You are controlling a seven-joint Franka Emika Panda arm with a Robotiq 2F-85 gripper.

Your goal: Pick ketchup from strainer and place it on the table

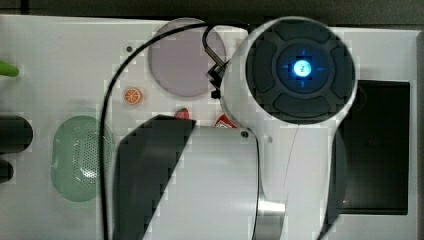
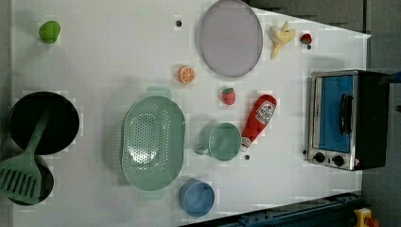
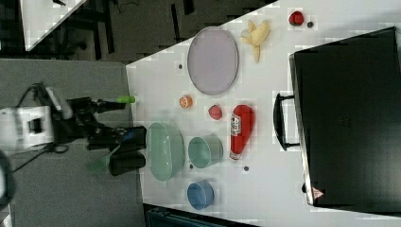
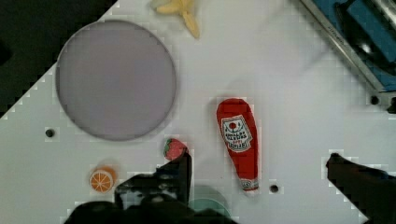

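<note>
Red and white in the top view: a sliver of the ketchup [image 1: 226, 121] is seen past the arm's white housing, lying on the desk [image 1: 60, 50]; the strainer [image 1: 80, 159] is seen near the top view's left, with nothing in it.
Left view: the ketchup [image 2: 258, 121] is laid flat on the bare desk [image 2: 108, 42], well apart from the pale green strainer [image 2: 152, 141]. Its cap end is placed just beside the teal cup [image 2: 223, 141], its broad end toward the toaster oven [image 2: 341, 120]. A strawberry [image 2: 228, 96] is seen near its broad end.
Right view: the same layout is shown, with the ketchup [image 3: 241, 128] between the teal cup [image 3: 204, 152] and the dark oven body, and the strainer [image 3: 164, 151] left empty at the desk edge.
Wrist view: the ketchup [image 4: 239, 141] is seen lying between the two dark fingers, which are spread wide with nothing pinched; the gripper [image 4: 261, 163] is held above the desk, clear of the bottle.
Task state, as judged: the bottle is already set on the desk, so the placing appears done.
Step in hand, as judged: a clean retreat is called for. The fingers are best kept spread and lifted straight away, so that the bottle, the cup and the strawberry [image 4: 174, 149] are not brushed.
</note>
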